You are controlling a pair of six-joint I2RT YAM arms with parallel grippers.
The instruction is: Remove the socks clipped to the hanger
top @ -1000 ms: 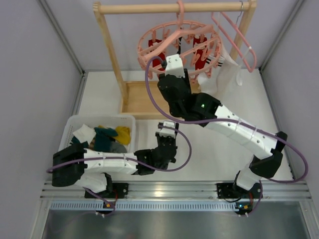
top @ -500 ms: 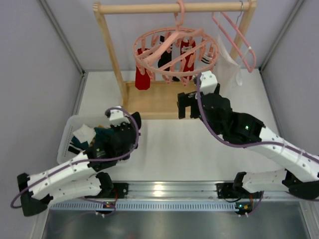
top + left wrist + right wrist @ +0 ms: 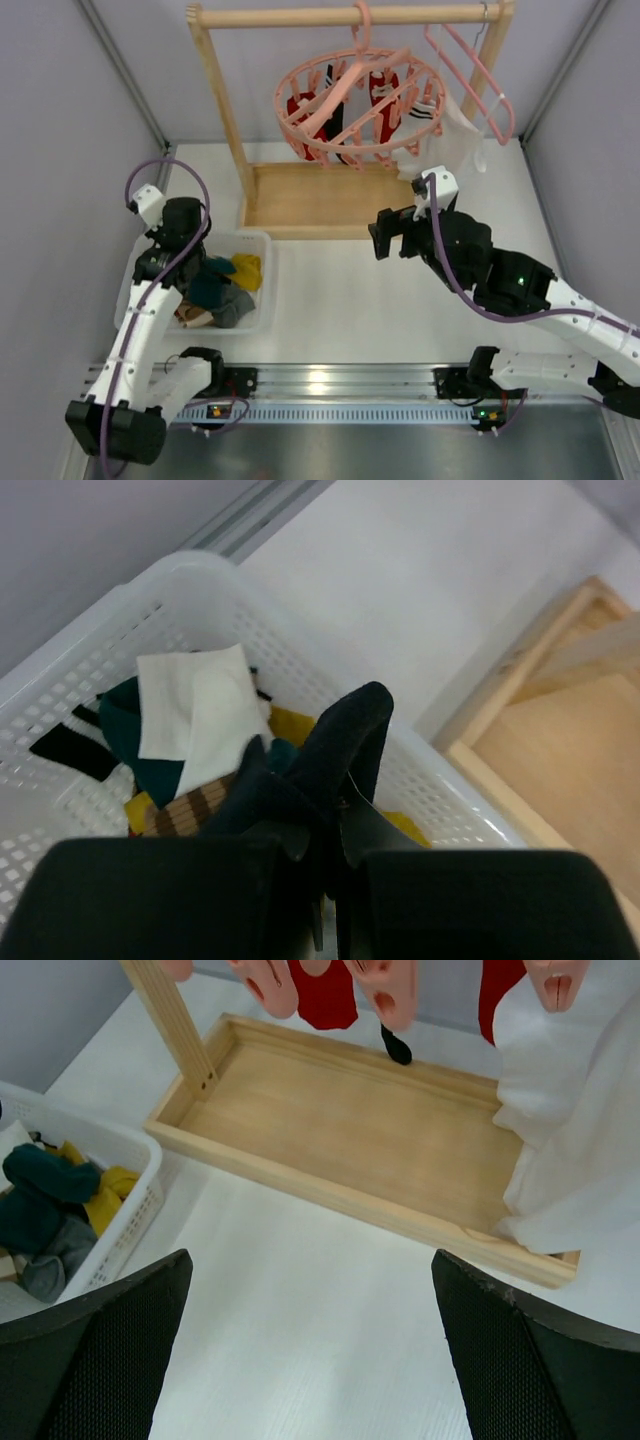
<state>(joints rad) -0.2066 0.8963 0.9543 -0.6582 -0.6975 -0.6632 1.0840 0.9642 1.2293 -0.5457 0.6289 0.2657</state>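
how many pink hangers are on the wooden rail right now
2: the round clip ring hooked near the middle of the wooden rail, and a plain triangular hanger at the rail's right end, by the white cloth. None looks hidden.

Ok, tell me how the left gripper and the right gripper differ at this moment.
The left gripper is shut on a black sock; the right gripper is open with nothing in it. The left gripper hangs over the white basket, while the right gripper hangs over the table beside the wooden stand base. Both are black.
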